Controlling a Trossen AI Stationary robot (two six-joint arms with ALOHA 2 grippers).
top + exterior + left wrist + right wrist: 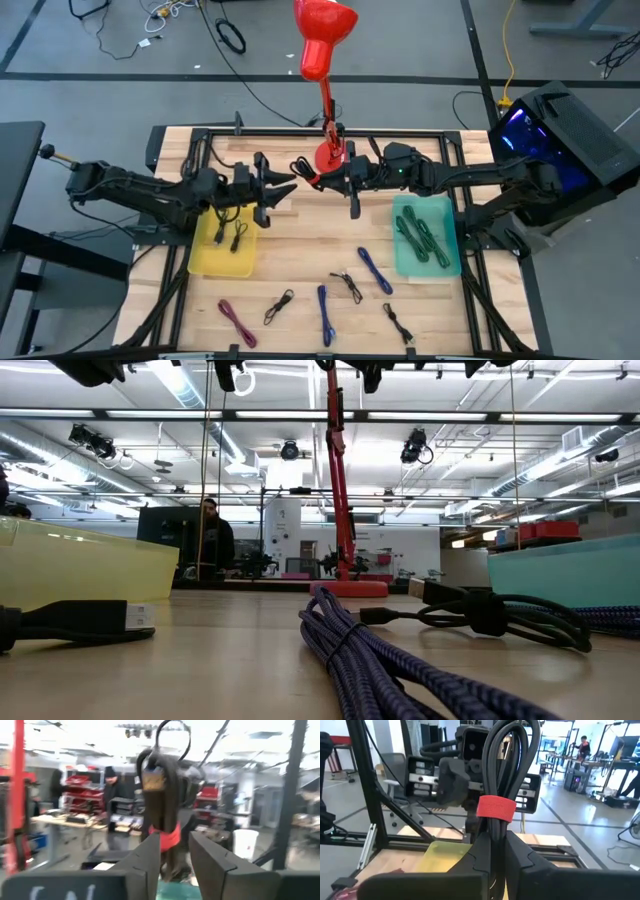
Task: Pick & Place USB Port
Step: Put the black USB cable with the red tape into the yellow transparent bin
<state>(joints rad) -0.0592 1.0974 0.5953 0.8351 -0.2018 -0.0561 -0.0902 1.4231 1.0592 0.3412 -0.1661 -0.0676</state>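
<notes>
Black cable bundle (504, 765) clamped in right hand (492, 847), left hand (174, 851) facing it

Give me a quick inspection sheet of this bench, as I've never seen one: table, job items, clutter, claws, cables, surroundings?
Surface: wooden table, bare between the items.
Job's things: a black cable bundle with a red strap, held up above the table's middle; yellow tray with black cables in it; green tray with green cables in it.
Clutter: nothing seen beyond the loose cables.
Claws: right claw shut on the bundle; left claw facing it, its fingers slightly open just short of the bundle.
Cables: blue, black and pink bundles along the near edge, e.g. blue bundle.
Surroundings: red lamp at the back edge; a person far behind.
</notes>
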